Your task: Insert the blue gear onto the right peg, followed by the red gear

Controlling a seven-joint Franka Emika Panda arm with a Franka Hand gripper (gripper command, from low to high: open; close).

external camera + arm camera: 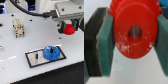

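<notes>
red gear between gripper pads, above table

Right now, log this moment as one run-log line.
gripper: shut on small red plastic toothed gear, held in the air | large blue plastic toothed gear: on white black-bordered plate | red gear: not yet inserted

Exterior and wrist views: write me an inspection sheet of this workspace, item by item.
Surface: white table, bare parts glossy.
Job's things: blue gear sits on the black-bordered plate; right peg visible through its centre hole, gear seated flat. Red gear held above the table.
Clutter: small beige fixture near the exterior view's left.
Grippers: gripper shut on the red gear, teal pads pressing its sides.
Cables: black cable arcs to the arm.
Surroundings: dark, blurred background.
</notes>
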